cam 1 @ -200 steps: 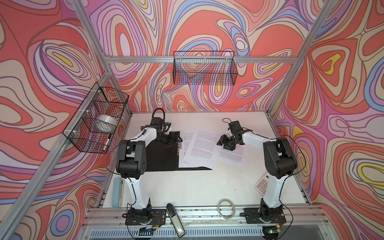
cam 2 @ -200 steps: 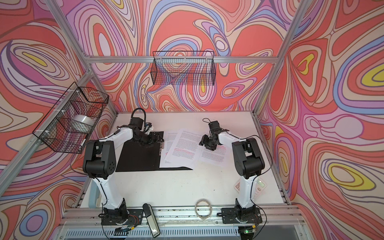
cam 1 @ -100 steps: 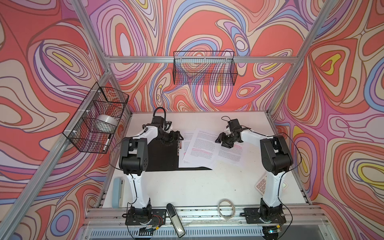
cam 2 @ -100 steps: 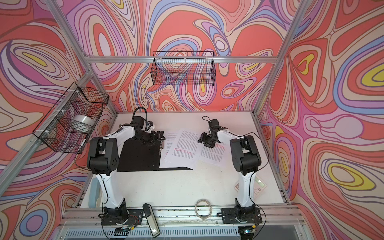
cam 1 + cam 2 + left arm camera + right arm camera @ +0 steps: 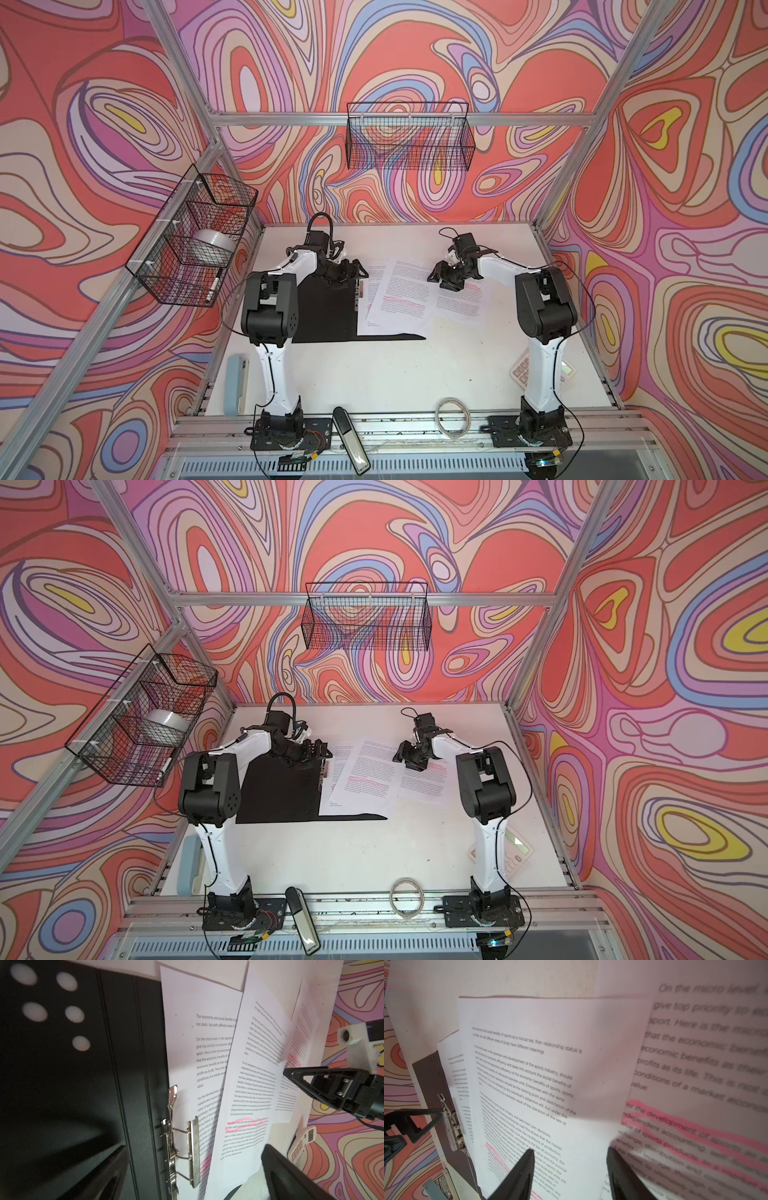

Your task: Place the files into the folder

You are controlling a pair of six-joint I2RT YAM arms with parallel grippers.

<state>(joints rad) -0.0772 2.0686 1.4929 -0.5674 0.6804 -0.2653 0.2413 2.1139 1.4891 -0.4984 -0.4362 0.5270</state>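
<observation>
Left tool [image 5: 352,274] has edged toward the files [image 5: 399,297] just beside it

All round me the walls [image 5: 415,62] ran in swirling bands of coral red, pink, lilac, blue, cream and yellow, each band edged with a dark line, while the tabletop [image 5: 395,374] was plain white. The folder [image 5: 328,316] showed black inside with a shiny silver clip [image 5: 172,1136], and the files [image 5: 399,299] were white sheets of small black print, streaked here and there with pink highlighter. The left arm [image 5: 276,374] and right arm [image 5: 540,374] were white with black joints, the wire baskets [image 5: 409,141] black, and the calculator [image 5: 301,1142] white with pale pink keys.
</observation>
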